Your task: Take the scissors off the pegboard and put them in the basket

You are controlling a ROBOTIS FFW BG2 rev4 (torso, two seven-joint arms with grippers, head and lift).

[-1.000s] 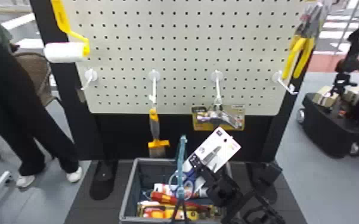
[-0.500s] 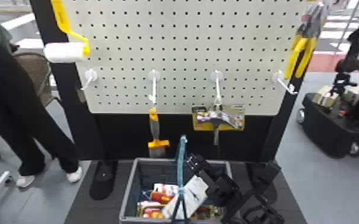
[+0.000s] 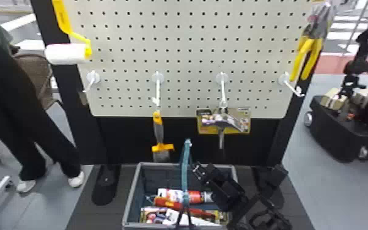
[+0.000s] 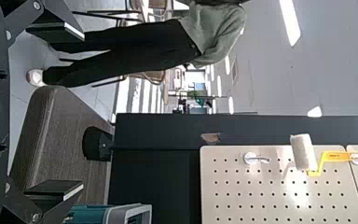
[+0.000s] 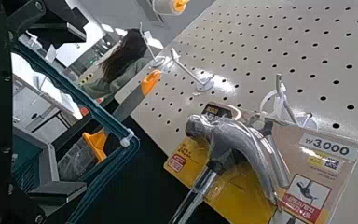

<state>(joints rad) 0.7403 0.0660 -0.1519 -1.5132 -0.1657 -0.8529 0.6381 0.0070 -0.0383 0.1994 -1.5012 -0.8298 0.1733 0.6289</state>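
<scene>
In the head view my right gripper point(image 3: 201, 173) is over the right part of the grey basket point(image 3: 131, 195), just right of its upright teal handle point(image 3: 185, 171). The scissors' white card point(image 3: 174, 217) lies among the goods near the basket's front side, partly behind the handle; the scissors on it cannot be made out. In the right wrist view the right gripper point(image 5: 84, 112) is open, its fingers wide apart, with the teal handle passing beyond them. The left wrist view has my left gripper point(image 4: 81, 112) open and holding nothing, off to the left of the pegboard point(image 4: 279, 186).
A brush point(image 3: 159, 131) and a packaged hammer point(image 3: 223, 122) hang from low hooks above the basket's back edge. Higher up are a paint roller point(image 3: 67, 53) at left and yellow-handled pliers point(image 3: 307, 58) at right. A wheeled black base point(image 3: 345, 131) stands farther right.
The scissors' card has left the right gripper, which held it up above the basket, and dropped onto the goods inside. The right gripper has opened and shifted slightly.
</scene>
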